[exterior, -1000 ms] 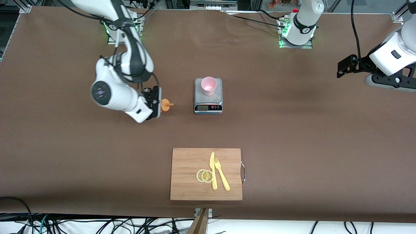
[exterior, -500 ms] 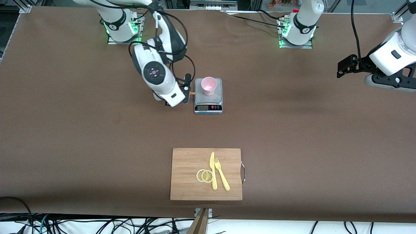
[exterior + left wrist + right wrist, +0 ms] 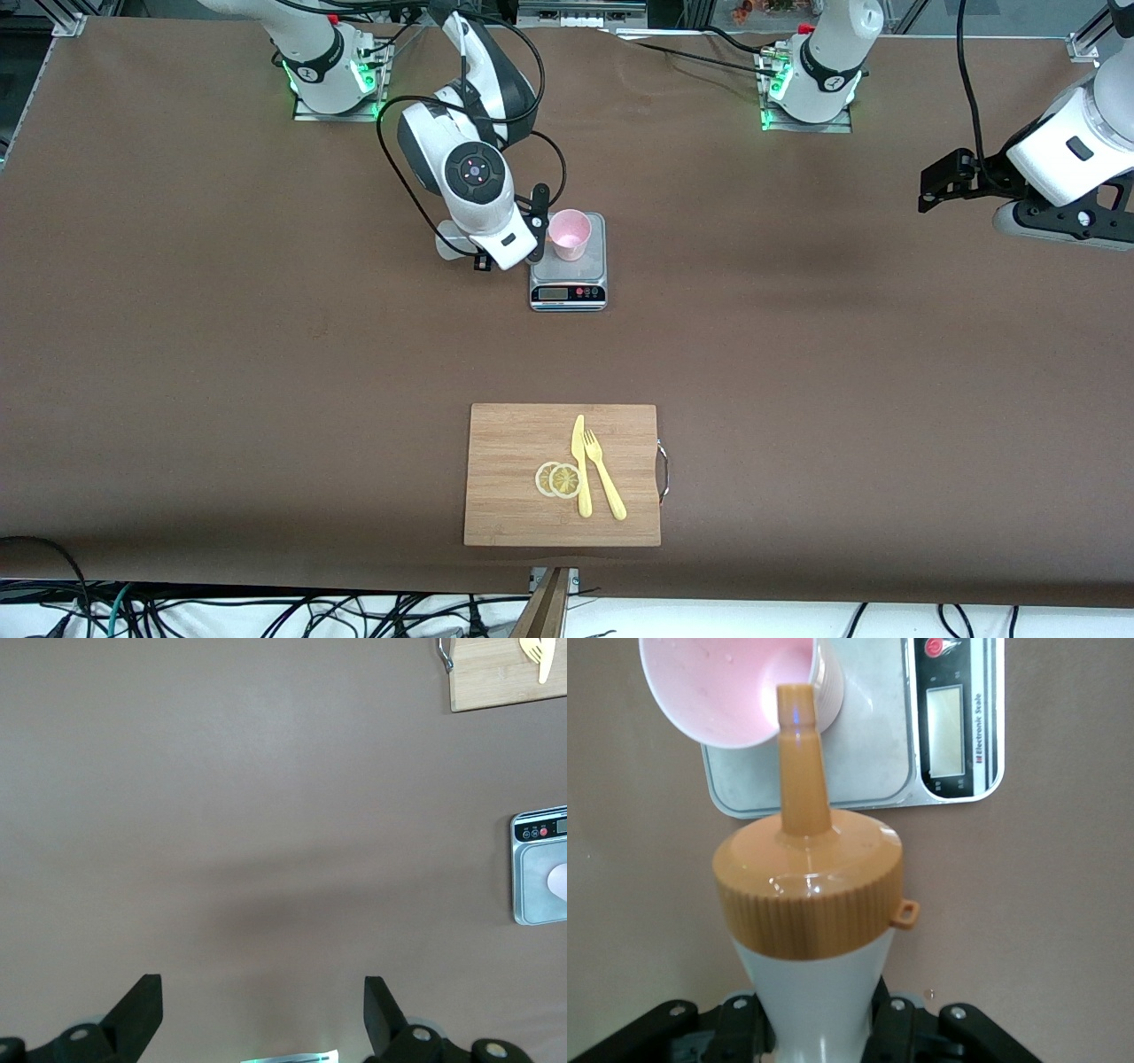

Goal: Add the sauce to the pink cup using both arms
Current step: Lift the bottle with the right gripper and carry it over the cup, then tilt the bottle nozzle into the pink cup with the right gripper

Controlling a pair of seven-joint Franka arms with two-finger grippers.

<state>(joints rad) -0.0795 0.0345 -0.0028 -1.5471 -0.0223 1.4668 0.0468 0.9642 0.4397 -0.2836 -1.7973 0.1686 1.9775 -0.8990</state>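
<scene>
- Nearest the front camera: board (image 3: 562, 474) with knife, fork, lemon slices.
- Cup (image 3: 569, 234) on the scale (image 3: 568, 285), half cut off in the left wrist view.
- Right pincer (image 3: 815, 1028) clamps the sauce (image 3: 808, 904), nozzle at the cup's rim; the bottle is mostly hidden from the front.
- Left pincer (image 3: 261, 1014) waits wide over bare tabletop (image 3: 842, 354).

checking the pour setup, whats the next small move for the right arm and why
Probably nudge the nozzle a touch farther over the pink cup, then squeeze. The right claw is shut on the sauce bottle, tipped toward the cup on the scale, with its tip only just over the rim.
</scene>
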